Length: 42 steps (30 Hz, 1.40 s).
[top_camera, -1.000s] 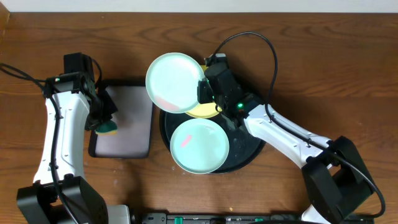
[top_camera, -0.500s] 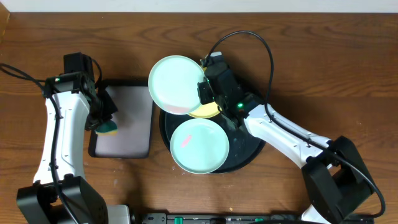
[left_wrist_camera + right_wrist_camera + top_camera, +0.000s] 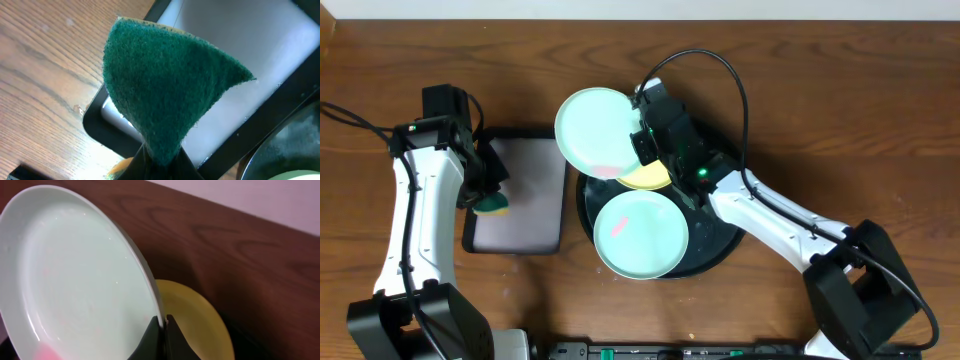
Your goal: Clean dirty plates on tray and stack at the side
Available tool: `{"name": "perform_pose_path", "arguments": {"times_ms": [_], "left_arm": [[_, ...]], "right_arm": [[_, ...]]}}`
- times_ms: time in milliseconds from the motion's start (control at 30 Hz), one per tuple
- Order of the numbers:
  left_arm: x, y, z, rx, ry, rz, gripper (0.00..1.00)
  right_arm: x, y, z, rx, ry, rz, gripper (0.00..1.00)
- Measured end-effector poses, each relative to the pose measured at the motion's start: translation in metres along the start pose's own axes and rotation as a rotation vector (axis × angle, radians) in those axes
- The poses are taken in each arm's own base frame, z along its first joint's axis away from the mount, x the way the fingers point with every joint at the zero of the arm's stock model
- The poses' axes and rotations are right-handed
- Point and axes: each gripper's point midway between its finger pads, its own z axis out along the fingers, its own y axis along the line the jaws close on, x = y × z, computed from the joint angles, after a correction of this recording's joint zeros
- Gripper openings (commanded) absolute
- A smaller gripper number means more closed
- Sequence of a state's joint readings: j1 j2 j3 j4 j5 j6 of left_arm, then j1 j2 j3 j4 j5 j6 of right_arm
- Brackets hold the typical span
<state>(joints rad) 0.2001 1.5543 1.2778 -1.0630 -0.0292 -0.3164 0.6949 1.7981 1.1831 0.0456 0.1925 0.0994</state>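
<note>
The right gripper (image 3: 642,141) is closed on the rim of a tilted mint plate (image 3: 594,132) near the far edge of the table (image 3: 840,80). A yellow plate (image 3: 650,178) and a second mint plate (image 3: 640,233) are seen on the black tray (image 3: 720,245) beneath. A green sponge (image 3: 165,85) is clamped in the left gripper (image 3: 486,192).

A light mint-teal round plastic plate (image 3: 595,130), pink-smeared at its lower edge, hangs tilted, its rim pinched by the right tool (image 3: 162,327). A second mint plate (image 3: 640,232), also smeared, and a pale yellow plate (image 3: 648,178) lie in the large round black tray (image 3: 718,245).

We see a mint plate (image 3: 592,130) and second mint plate (image 3: 640,235), both smeared pink, a yellow plate (image 3: 650,180), black tray (image 3: 710,255), green sponge (image 3: 165,85).
</note>
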Motion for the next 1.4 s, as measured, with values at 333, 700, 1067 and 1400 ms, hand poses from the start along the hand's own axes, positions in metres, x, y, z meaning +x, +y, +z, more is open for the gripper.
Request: {"name": "perform_pose_path", "arguments": {"times_ms": [333,700,1067,1400], "left_arm": [[-0.001,-0.001,0.000,0.002,-0.006,-0.001,0.08],[-0.002,-0.001,0.000,0.003,-0.008,-0.001,0.07],[-0.002,-0.001,0.000,0.003,-0.008,-0.001,0.07],[-0.002,-0.001,0.000,0.003,-0.008,-0.001,0.07]], "right_arm": [[-0.007,0.007,-0.001,-0.004,-0.030,-0.076,0.01],[-0.025,0.010,-0.016,-0.002,-0.080,-0.165,0.01],[-0.073,0.017,-0.063,0.014,-0.211,-0.312,0.01],[-0.071,0.034,-0.069,0.060,-0.211,-0.496,0.01]]}}
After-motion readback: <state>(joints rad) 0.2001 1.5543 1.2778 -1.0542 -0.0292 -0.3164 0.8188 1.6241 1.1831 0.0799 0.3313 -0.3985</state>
